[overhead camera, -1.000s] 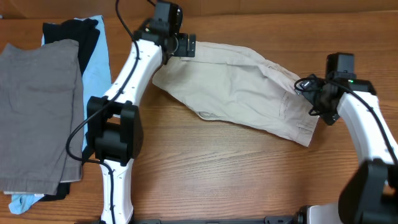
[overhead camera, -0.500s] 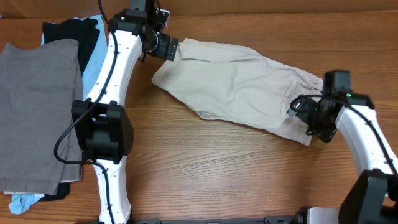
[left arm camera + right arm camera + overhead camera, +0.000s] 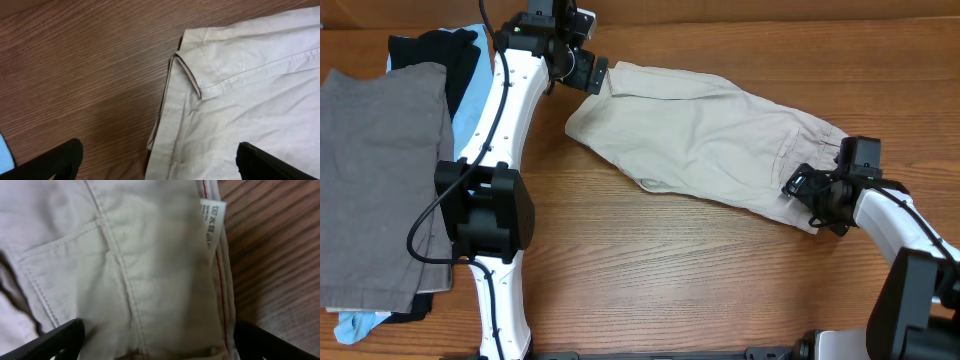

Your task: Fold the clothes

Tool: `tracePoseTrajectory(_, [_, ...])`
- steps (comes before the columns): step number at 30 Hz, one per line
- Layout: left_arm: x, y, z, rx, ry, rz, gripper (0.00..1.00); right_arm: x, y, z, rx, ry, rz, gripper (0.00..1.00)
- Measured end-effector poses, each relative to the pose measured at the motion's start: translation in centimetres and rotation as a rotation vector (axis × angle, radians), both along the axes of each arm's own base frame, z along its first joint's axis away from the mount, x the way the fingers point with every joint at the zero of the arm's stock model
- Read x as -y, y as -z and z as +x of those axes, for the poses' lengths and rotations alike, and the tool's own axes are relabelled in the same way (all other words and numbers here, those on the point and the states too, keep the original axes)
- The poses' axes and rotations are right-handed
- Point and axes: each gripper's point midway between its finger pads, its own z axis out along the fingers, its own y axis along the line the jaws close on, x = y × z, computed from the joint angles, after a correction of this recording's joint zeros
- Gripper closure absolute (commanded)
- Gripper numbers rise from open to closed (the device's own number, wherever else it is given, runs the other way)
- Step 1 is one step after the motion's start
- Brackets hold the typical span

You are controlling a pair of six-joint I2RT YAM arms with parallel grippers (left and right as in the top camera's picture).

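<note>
one pair of beige shorts point(image 3: 700, 135) lies stretched across the middle of the wooden bench point(image 3: 670, 290), with one white label point(image 3: 212, 222) showing at its right end. two tools hang over it: the left tool point(image 3: 590, 74) at the far left corner, the right tool point(image 3: 808, 192) at the label end. both fingers of each are spread wide, gripping nothing. one pile sits at the left edge, grey shorts point(image 3: 375, 170) topmost.

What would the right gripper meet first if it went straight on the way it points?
Most likely the shorts: the right gripper, jaws open, faces their cloth beside the white label. How far off is unclear.
</note>
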Motion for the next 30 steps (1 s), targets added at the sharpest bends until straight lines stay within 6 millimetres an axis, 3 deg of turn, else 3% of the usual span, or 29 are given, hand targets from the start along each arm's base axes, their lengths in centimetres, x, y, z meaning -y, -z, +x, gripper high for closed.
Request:
tracePoseTrajectory(6, [0.1, 0.3, 0.0, -0.004, 0.003, -0.006, 0.0, 0.5, 0.4, 0.9, 0.02, 0.0, -0.021, 0.11])
tracePoseTrajectory(9, [0.2, 1.1, -0.3, -0.02, 0.006, -0.011, 0.0, 0.9, 0.6, 1.6, 0.032, 0.0, -0.039, 0.27])
tracePoseTrajectory(10, [0.2, 1.6, -0.5, -0.029, 0.005, -0.013, 0.0, 1.1, 0.6, 1.8, 0.036, 0.0, -0.044, 0.47])
tracePoseTrajectory(11, [0.2, 2.1, -0.7, -0.039, 0.005, -0.013, 0.02, 1.3, 0.7, 2.1, 0.041, 0.011, -0.043, 0.75])
tracePoseTrajectory(12, [0.2, 2.6, -0.8, -0.044, 0.005, -0.013, 0.04, 1.4, 0.8, 2.2, 0.042, 0.011, -0.047, 0.88])
tracePoseTrajectory(13, [0.2, 2.9, -0.8, -0.048, 0.005, -0.014, 0.05, 1.6, 0.9, 2.2, 0.041, 0.015, -0.048, 0.94])
tracePoseTrajectory(19, [0.1, 4.4, -1.7, -0.089, -0.004, -0.013, 0.06, 1.1, 0.9, 2.0, 0.014, 0.021, 0.011, 0.96])
tracePoseTrajectory(24, [0.2, 4.6, -2.0, -0.106, -0.018, -0.027, 0.07, 2.7, 0.3, -2.5, -0.155, 0.115, 0.076, 0.96])
tracePoseTrajectory(27, [0.8, 4.7, -2.7, -0.136, -0.006, -0.059, 0.13, 4.1, -1.6, -5.0, -0.224, 0.167, 0.121, 0.96])
tracePoseTrajectory(30, [2.0, 4.5, -3.2, -0.16, 0.018, -0.13, 0.28, 5.5, -5.3, -4.6, -0.157, 0.15, 0.122, 0.96])
